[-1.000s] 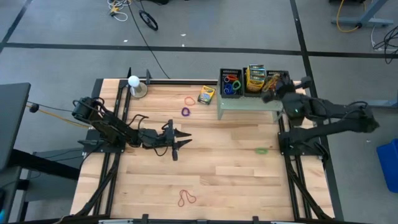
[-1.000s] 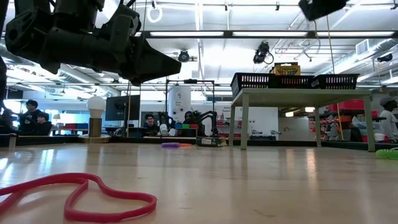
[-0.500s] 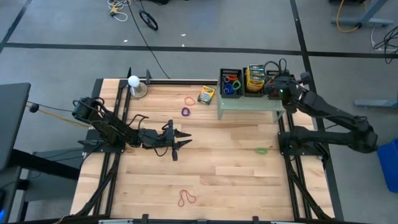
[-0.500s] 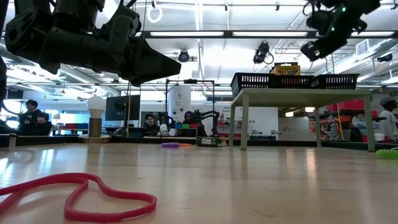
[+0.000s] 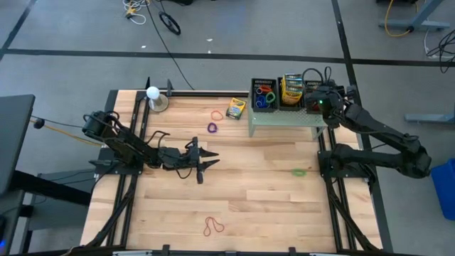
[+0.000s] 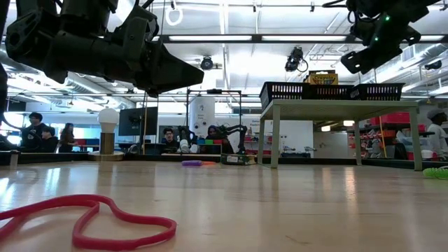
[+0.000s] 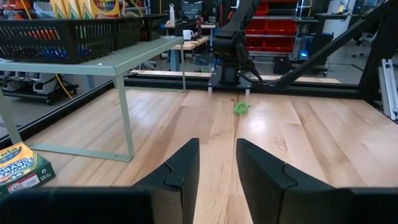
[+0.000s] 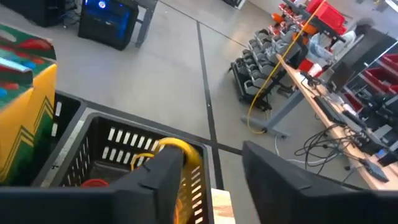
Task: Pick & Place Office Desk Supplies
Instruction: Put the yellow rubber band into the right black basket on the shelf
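Since a second ago only the right arm has shifted: the right gripper (image 5: pixel 313 98) has been lowered over the black baskets on the pale green stand (image 5: pixel 284 118), and its fingers (image 8: pixel 163 175) are now seen spread apart over the rightmost basket (image 8: pixel 118 149), with a yellow band (image 8: pixel 180 152) and something red lying inside, so a drop looks just made. What's left is scattered on the wooden table (image 5: pixel 256 185): a green band (image 5: pixel 298 171) lies near the right edge, toward the near side from the right gripper, and that arm is clearly the closer one, so it's probably next. A crayon box (image 5: pixel 235 108), a purple ring (image 5: pixel 212 128) and an orange band (image 5: pixel 217 114) sit left of the stand, far side, and a red band (image 5: pixel 213 227) is down by the near edge. The left gripper (image 5: pixel 205 163) hangs over mid-table, its jaws held a little apart on nothing, pointed right. Past the table an open lab floor is seen, with a few people (image 6: pixel 35 129) far off in the low view.
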Robot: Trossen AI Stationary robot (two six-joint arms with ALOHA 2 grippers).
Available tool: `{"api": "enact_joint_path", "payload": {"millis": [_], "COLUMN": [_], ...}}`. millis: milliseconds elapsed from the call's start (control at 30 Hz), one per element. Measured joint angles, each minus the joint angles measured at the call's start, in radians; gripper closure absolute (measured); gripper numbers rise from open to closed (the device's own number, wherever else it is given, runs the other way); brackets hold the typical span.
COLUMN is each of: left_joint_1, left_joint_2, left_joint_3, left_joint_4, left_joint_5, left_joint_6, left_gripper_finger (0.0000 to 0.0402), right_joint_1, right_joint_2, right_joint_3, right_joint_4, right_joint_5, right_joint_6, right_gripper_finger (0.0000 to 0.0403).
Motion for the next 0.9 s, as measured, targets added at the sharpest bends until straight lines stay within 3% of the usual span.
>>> {"api": "enact_joint_path", "payload": {"millis": [200, 367, 500, 700, 900], "left_joint_1": [0.0, 0.001, 0.001, 0.002, 0.023], "left_joint_2": [0.0, 0.0, 0.0, 0.0, 0.0], "left_joint_3": [0.0, 0.0, 0.0, 0.0, 0.0], "left_joint_4": [0.0, 0.0, 0.0, 0.0, 0.0], "left_joint_5": [0.0, 0.0, 0.0, 0.0, 0.0], "left_joint_6": [0.0, 0.0, 0.0, 0.0, -0.019], "left_gripper_finger": [0.0288, 0.0288, 0.0288, 0.0288, 0.0288], "right_joint_1": [0.0, 0.0, -0.024, -0.052, -0.052], "right_joint_2": [-0.001, -0.001, 0.0, 0.005, 0.146], "right_joint_3": [0.0, 0.037, 0.09, 0.148, 0.276], "right_joint_4": [0.0, -0.038, -0.138, -0.257, -0.471], "right_joint_5": [0.011, -0.034, -0.14, -0.286, -0.315], "right_joint_6": [0.022, 0.064, 0.151, 0.16, 0.244], "right_gripper_finger": [0.0158, 0.0144, 0.0194, 0.0373, 0.0392]}}
